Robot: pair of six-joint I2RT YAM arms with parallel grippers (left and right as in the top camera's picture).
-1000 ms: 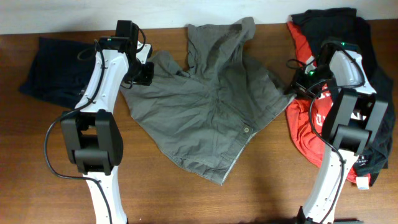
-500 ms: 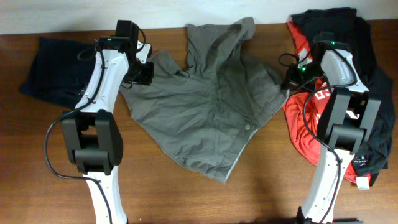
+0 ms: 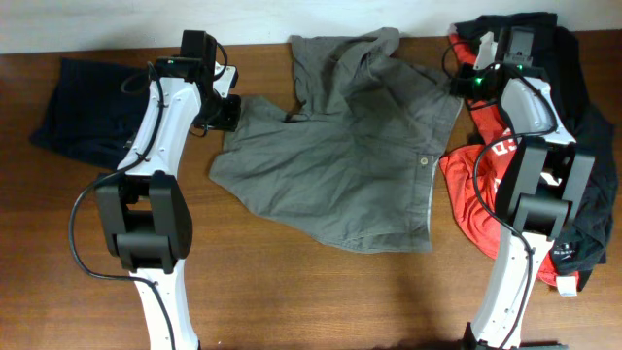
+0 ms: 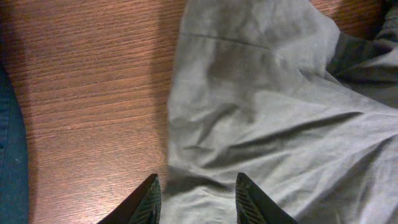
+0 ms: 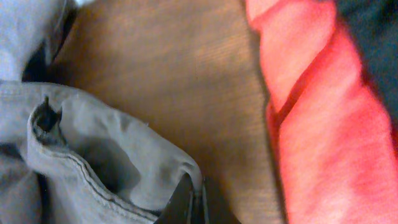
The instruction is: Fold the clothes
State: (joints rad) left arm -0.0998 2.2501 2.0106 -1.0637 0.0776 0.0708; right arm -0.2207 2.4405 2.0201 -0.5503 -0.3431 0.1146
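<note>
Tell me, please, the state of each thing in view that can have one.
grey-olive shorts: unfolded, spread out, wrinkled.
left gripper: open, over the shorts' edge.
right gripper: shut on the shorts' hem.
navy denim garment: folded flat.
red T-shirt: crumpled.
black T-shirt: crumpled, heaped with the red one.

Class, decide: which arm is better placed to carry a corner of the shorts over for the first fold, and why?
Probably the right. The right claw is shut on the edge of the shorts at their far right corner. The left claw is open, fingers astride the cloth's left edge, gripping nothing.
</note>
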